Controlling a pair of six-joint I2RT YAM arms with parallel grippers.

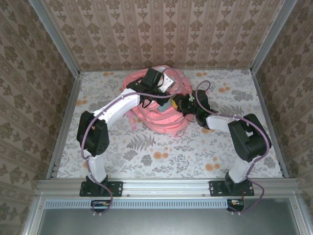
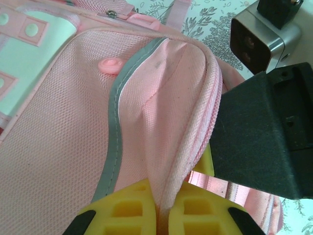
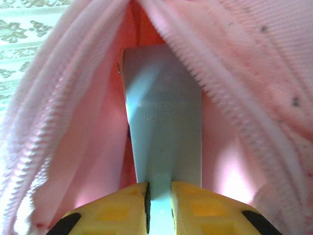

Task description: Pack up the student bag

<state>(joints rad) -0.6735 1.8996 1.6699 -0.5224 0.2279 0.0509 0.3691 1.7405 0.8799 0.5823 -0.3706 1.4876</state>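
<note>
Looks like mid-pack here, definitely not finished. Can see the student bag (image 1: 155,98) lying on the desk (image 1: 161,156), pink straps (image 1: 159,125) trailing off its near side. Got the left gripper (image 2: 157,198) at the bag's zip edge, jaws pinching a fold of pink fabric just beside the grey stripe (image 2: 113,122), presumably to keep the mouth open. Got the right gripper (image 3: 159,196) right at that mouth, jaws part shut against a flat blue-grey case (image 3: 164,122) poking in between the zipper teeth. Reckon roughly partway in, so left to do: push deeper, let go, zip up. Can't tell about anything else inside the bag.
</note>
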